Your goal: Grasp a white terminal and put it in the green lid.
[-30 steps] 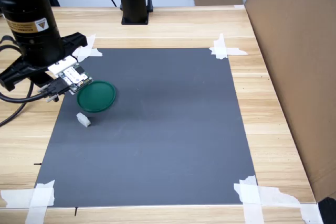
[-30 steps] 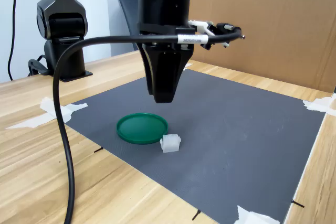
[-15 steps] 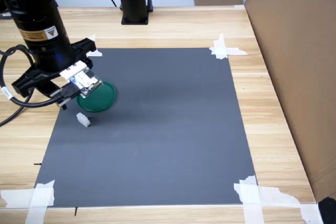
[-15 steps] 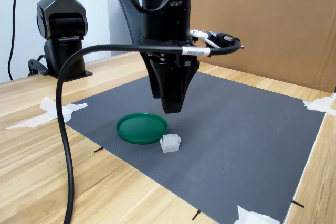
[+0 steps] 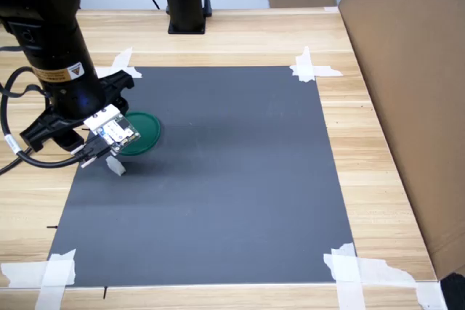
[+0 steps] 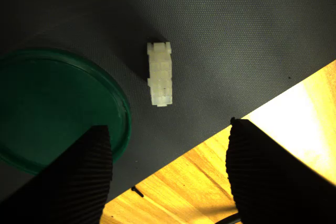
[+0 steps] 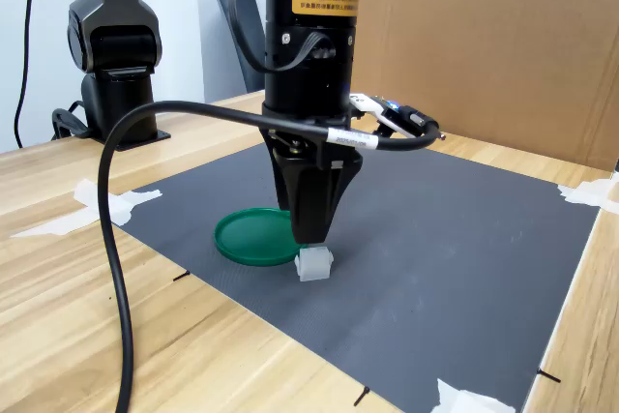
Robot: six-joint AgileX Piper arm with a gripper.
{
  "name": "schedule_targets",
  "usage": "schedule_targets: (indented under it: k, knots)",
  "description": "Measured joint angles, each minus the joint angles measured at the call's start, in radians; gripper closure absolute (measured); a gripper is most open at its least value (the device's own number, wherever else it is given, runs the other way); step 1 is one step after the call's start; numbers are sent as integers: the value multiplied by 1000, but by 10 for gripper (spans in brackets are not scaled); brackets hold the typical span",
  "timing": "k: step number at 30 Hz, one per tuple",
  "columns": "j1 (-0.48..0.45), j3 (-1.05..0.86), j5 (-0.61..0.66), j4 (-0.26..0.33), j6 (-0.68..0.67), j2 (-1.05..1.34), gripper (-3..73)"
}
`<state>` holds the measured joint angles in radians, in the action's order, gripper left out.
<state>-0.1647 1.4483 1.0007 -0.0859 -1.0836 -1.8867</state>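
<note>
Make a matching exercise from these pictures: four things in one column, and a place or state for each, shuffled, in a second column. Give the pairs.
Things
1. terminal
2. lid
3. gripper
4. tape

Places or states
A. open, fingers apart above the mat
B. stuck on the mat's corners
C. empty, flat on the mat
D. on the mat beside the lid, outside it

Pairs: 1-D, 2-C, 3-A, 4-B
</note>
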Motion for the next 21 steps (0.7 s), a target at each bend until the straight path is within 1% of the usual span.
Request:
schedule_targets:
  k: [2, 5, 7, 10, 15, 21]
  knots:
    - [0, 0, -22, -9, -38, -5, 145]
    - [0, -1, -37, 2, -75, -5, 149]
    - [0, -26, -61, 7, -81, -5, 150]
    - [0, -95, -109, -6, -86, -5, 150]
    - [0, -108, -159, -11, -87, -5, 150]
    - [1, -108, -183, 23, -87, -5, 150]
